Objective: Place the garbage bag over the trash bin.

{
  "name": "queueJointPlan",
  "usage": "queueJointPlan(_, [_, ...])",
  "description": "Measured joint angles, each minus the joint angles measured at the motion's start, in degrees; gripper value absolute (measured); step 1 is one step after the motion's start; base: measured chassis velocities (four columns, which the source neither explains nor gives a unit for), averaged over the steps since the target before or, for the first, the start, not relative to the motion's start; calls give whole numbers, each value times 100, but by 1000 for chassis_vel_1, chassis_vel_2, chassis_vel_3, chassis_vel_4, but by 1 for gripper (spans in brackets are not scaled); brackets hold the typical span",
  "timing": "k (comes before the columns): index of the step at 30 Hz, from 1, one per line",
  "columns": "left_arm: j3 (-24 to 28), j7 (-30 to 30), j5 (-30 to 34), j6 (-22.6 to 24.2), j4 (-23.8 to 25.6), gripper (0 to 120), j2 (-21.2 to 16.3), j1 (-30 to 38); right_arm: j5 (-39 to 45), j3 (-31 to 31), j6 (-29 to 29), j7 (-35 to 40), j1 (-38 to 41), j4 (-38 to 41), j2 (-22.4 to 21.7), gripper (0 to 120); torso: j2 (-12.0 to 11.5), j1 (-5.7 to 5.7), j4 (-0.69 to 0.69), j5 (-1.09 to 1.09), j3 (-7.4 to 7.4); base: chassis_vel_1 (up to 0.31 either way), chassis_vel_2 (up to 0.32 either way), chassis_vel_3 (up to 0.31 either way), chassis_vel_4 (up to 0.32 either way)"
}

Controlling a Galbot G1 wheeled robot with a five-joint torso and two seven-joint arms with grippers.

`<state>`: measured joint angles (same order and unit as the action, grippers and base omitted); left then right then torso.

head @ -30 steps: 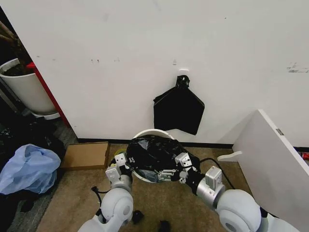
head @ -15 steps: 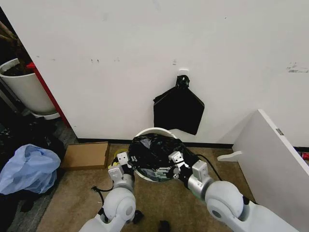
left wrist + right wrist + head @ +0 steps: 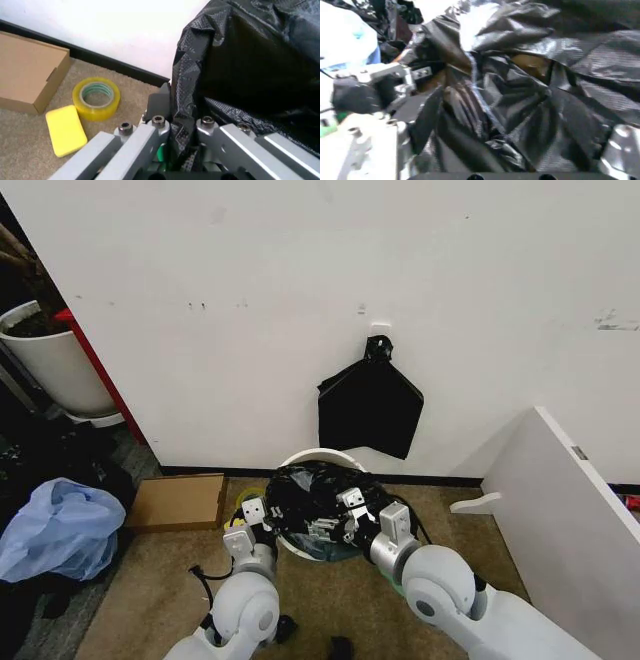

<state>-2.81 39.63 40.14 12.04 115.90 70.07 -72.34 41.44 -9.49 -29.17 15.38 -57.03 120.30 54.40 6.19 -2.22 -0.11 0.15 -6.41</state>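
Observation:
The glossy black garbage bag (image 3: 315, 488) lies crumpled over the mouth of the cream-white trash bin (image 3: 322, 452), whose far rim shows behind it by the wall. My left gripper (image 3: 258, 515) is at the bag's left edge. The left wrist view shows it (image 3: 182, 131) shut, with a fold of the garbage bag (image 3: 250, 67) pinched between its fingers. My right gripper (image 3: 335, 518) is pressed into the front of the bag near its middle, close to the left one. Wrinkled garbage bag (image 3: 520, 93) hides how it stands in the right wrist view.
A flat black bundle (image 3: 370, 408) hangs on the wall above the bin. A cardboard box (image 3: 178, 500), a yellow tape roll (image 3: 96, 98) and a yellow sponge (image 3: 65, 129) lie to the left. Farther left are a pale blue bag (image 3: 60, 525) and a white tub (image 3: 55, 365). A white panel (image 3: 565, 500) leans at the right.
My right gripper has moved left along the front of the bag, toward the left gripper. The bag has bunched narrower. The left gripper has hardly moved.

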Motion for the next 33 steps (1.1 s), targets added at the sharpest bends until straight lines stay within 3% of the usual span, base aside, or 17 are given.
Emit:
queueJointPlan(7, [-10, -15, 17, 0, 24, 1, -11, 2, -311, -21, -17, -20, 39, -71, -64, 50, 0, 0, 0, 0, 0, 0, 0, 0, 0])
queueJointPlan(9, [-11, -14, 17, 0, 24, 1, -11, 3, -346, -22, -17, -29, 39, -77, -69, 47, 0, 0, 0, 0, 0, 0, 0, 0, 0])
queueJointPlan(14, [-17, -17, 22, 0, 24, 1, -10, 4, -660, -45, 19, -144, 31, -123, -117, 22, 0, 1, 0, 0, 0, 0, 0, 0, 0])
queueJointPlan(21, [-18, -26, 12, 23, 3, 1, -45, 4, -1126, -12, 119, -313, -8, 30, -247, 0, 0, 0, 0, 1, 0, 0, 0, 0, 0])
queueJointPlan(33, [47, -372, -593, 111, 6, 1, -236, -165, -1614, 263, 558, -605, 172, 128, -474, 0, 0, 0, 0, 0, 0, 0, 0, 0, 0])
